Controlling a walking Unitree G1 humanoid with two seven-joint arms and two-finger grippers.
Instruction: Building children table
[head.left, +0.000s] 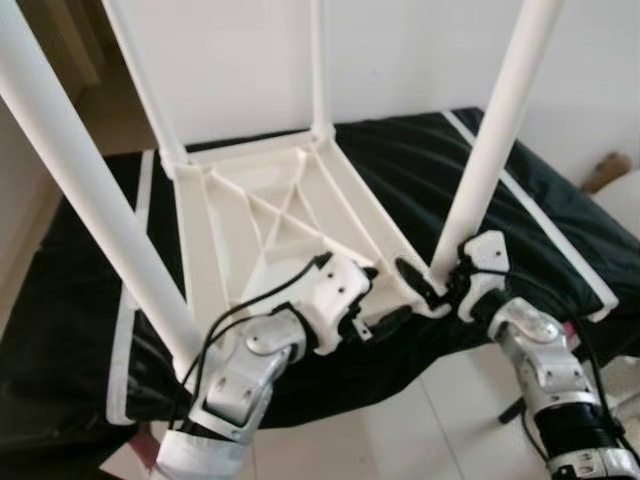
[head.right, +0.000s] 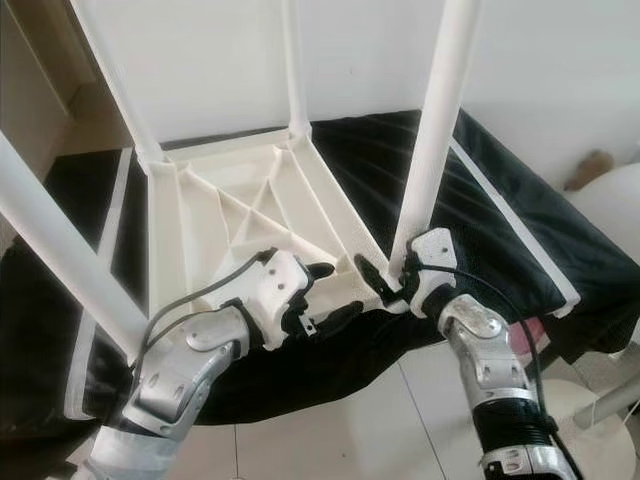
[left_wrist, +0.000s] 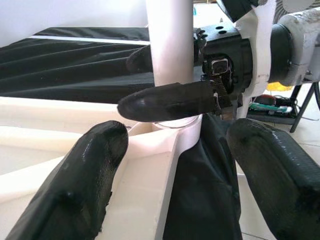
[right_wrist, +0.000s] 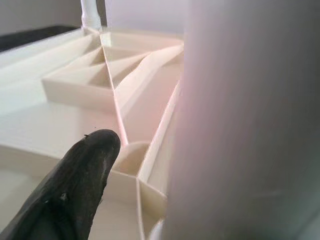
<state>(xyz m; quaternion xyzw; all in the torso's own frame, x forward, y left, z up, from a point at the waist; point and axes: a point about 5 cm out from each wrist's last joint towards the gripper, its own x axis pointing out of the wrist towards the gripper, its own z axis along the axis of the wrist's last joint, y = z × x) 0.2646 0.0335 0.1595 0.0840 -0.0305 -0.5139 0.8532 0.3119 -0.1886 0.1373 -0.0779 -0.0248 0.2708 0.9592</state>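
Two silver arms fill the near edge of the head views. Left gripper sits at the near rim of the tabletop, fingers spread with the rim between them, not visibly pinching it. Right gripper is at the base of the near right leg; from the left wrist view its fingers lie on either side of the post just above the socket, open around it as far as can be seen.

Tabletop lies upside down, ribbed underside up, on a table covered by a black sheet with white stripes. Four white legs stand up from its corners: near left leg, near right, and two far legs by the wall. Near rim reaches the edge of the table, with tiled floor below.

Step in hand, by my reading: seating the near right leg in its corner socket.

Risks:
- The cloth may let the tabletop slide under a downward push, so the leg may seat crooked or only partway.
- Tabletop near the table edge could slide or tip off if the left gripper's hold is loose.
- Smooth round post may slip through the fingers when twisted.
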